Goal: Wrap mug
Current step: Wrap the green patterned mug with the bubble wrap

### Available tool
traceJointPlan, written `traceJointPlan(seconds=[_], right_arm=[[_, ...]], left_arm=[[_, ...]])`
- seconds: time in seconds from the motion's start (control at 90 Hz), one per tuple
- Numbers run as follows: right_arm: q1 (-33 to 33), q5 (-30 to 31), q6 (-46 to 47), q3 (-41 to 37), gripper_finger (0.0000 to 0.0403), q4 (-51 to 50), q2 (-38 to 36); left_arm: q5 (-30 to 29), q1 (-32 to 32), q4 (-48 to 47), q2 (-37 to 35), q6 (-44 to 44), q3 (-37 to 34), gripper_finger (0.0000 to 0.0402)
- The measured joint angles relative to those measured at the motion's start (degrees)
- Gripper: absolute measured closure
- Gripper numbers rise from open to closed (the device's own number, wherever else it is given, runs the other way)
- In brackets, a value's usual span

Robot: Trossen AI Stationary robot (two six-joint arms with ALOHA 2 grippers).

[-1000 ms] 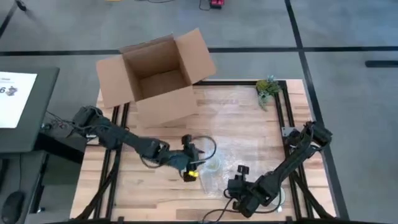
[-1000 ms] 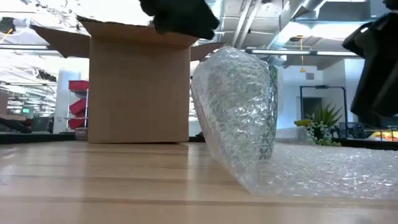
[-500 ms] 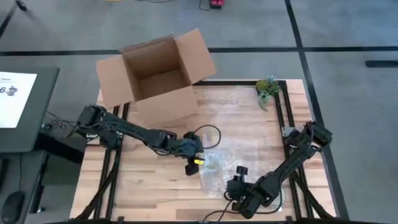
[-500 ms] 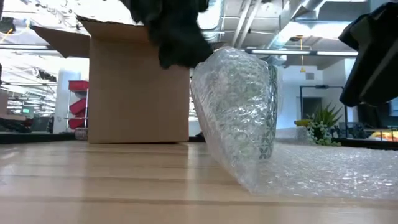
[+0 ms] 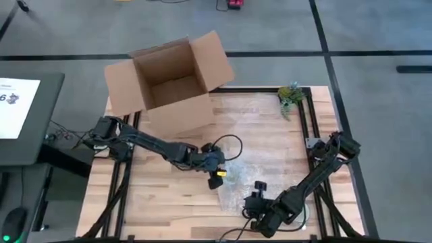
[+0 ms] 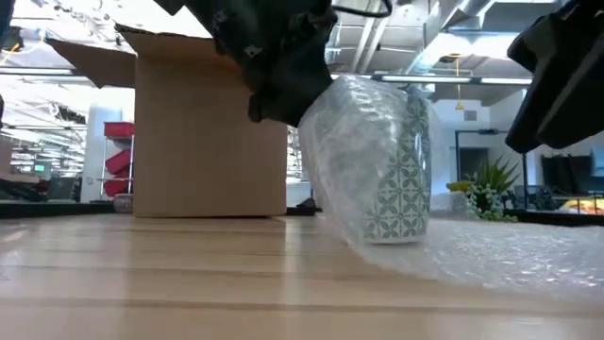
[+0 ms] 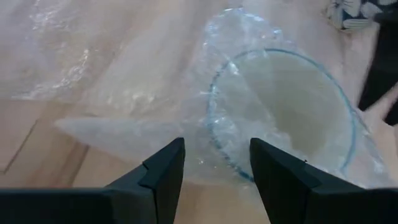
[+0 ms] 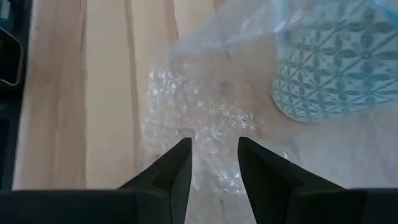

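Hovering at the table's 6 o'clock edge, right gripper [image 5: 259, 191] has fingers [image 8: 174, 171] apart, holding nothing, over the bubble wrap [image 5: 253, 169] spread on the wooden table [image 5: 155, 196]. Just past it, near table centre, the patterned mug [image 6: 396, 184] stands upright on the wrap (wrap draped up one side). Left gripper [image 5: 217, 177] sits right beside the mug at its 9 o'clock, fingers [image 7: 163, 171] parted at the wrapped rim. Farther back, open cardboard box [image 5: 169, 81] at 11 o'clock, small plant [image 5: 290, 96] at 1 o'clock.

Open cardboard box [image 5: 169, 84], small, perhaps artificial plant [image 5: 290, 96], wooden table [image 5: 270, 135]
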Motion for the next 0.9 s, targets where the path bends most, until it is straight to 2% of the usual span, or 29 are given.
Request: traceJointPlan(seconds=[0.3, 0.478, 0.578, 0.744, 0.9], right_arm=[[-3.03, 1.7, 2.03, -0.53, 0.0282, 1.14, 0.0], [-5.01, 1.75, 5.02, -5.03, 0.0282, 4.41, 0.0], [-6.72, 1.8, 5.75, -8.12, 0.0282, 9.64, 0.0], [-9.71, 2.4, 0.41, -11.98, 0.0282, 19.79, 0.03], [-12.76, 1.79, -4.16, -12.63, 0.0282, 25.19, 0.91]], left_arm=[[2.49, 0.27, 0.05, 0.04, -1.86, -0.02, 0.0238], [2.56, 0.17, 0.53, 0.09, -1.63, -0.02, 0.0238], [3.09, 0.17, 0.55, 0.09, -1.09, -0.04, 0.0238], [4.03, 0.19, 0.34, 0.07, 1.0, -0.07, 0.0238], [4.2, 0.2, -0.93, 0.04, 4.15, -0.11, 0.0238]])
